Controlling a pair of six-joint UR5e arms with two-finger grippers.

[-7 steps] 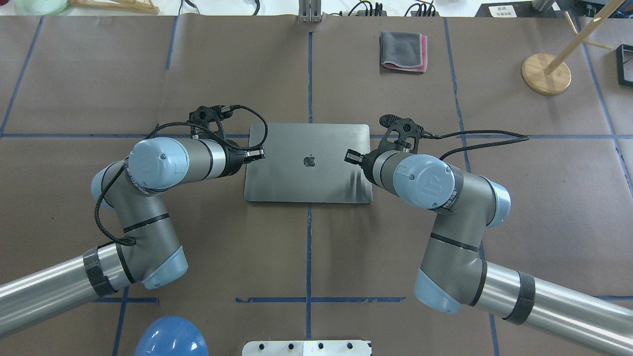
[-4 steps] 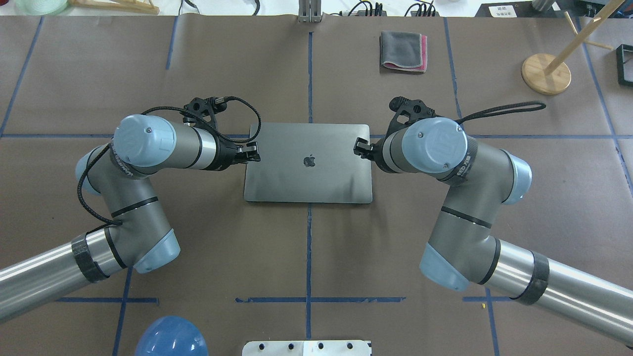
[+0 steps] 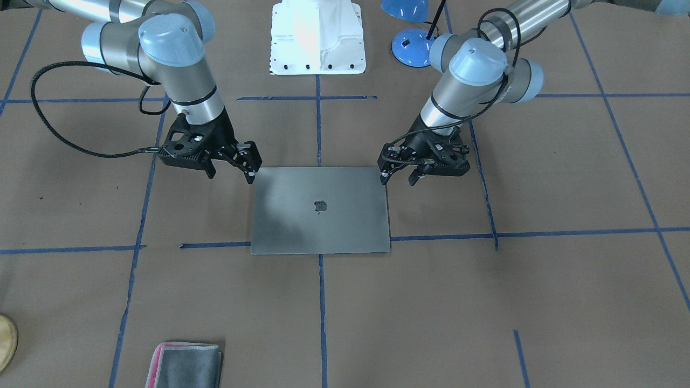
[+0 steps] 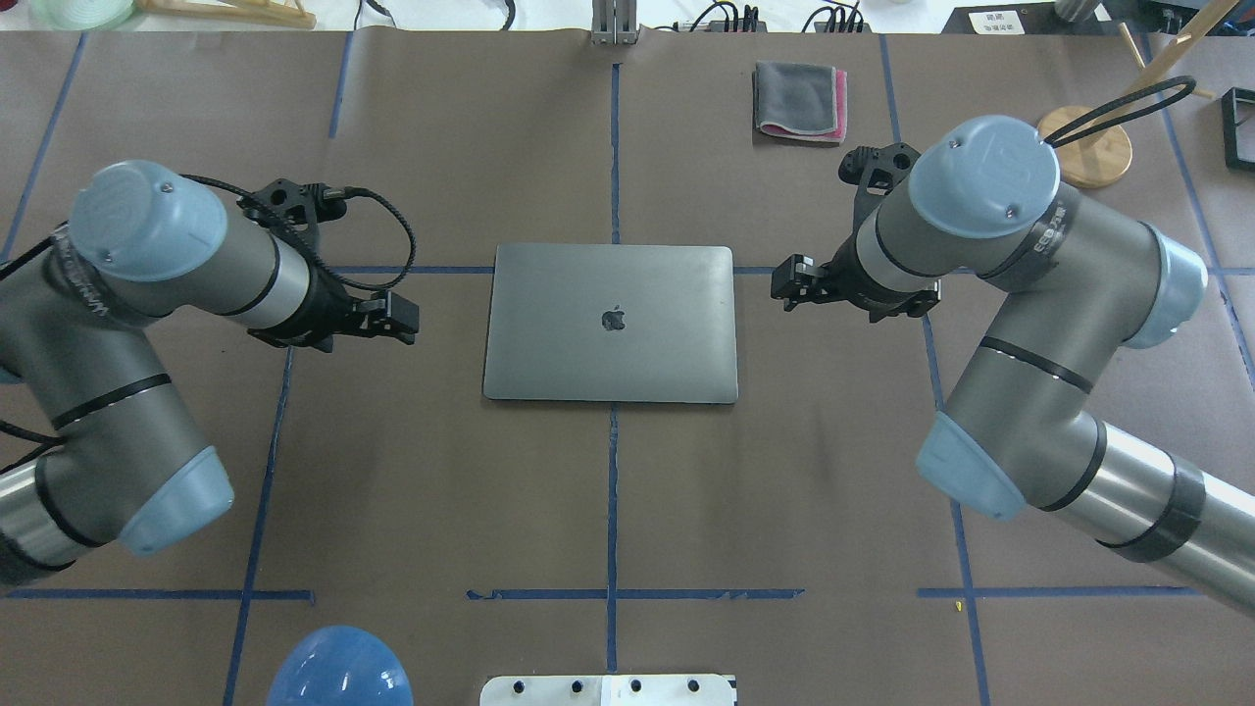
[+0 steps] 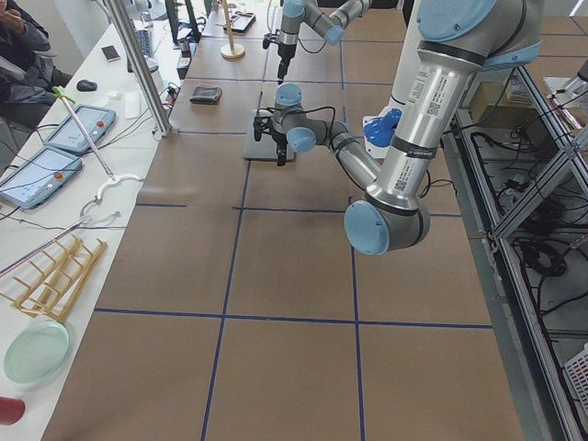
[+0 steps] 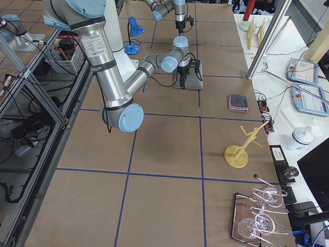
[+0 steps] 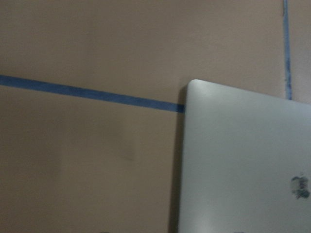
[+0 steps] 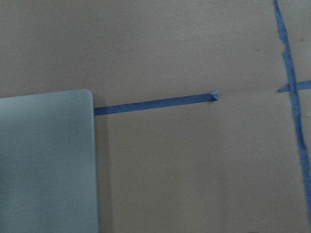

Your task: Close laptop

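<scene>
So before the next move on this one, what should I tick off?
1. Laptop lid down, logo facing up: ok.
2. No gap left at the lid's edge: cannot tell, since no view shows the edge side-on up close.
3. Left gripper off the laptop, beside its edge: ok.
4. Right gripper off the laptop, beside the opposite edge: ok.
5. Both grippers empty, jaws apart: ok.
6. Folded grey cloth well apart from the laptop: ok.
</scene>
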